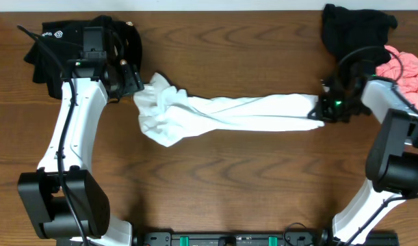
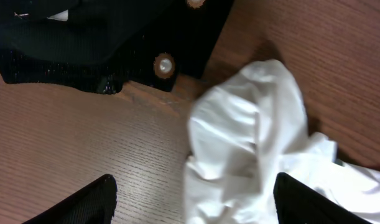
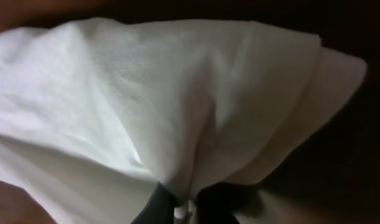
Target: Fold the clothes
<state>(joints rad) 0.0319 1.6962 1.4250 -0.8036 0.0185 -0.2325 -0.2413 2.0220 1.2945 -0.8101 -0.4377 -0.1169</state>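
My right claw is pinching the 3 o'clock end of the white T-shirt, which lies as a long narrow band across the middle of the table (bunched and crumpled toward 9 o'clock). My left claw is spread wide at that crumpled end; whether it touches the cloth I cannot tell. At 10 o'clock, under my left arm, sits the black piece with gold buttons. A plain black piece lies at 2 o'clock, the pink piece just beside it toward 3 o'clock
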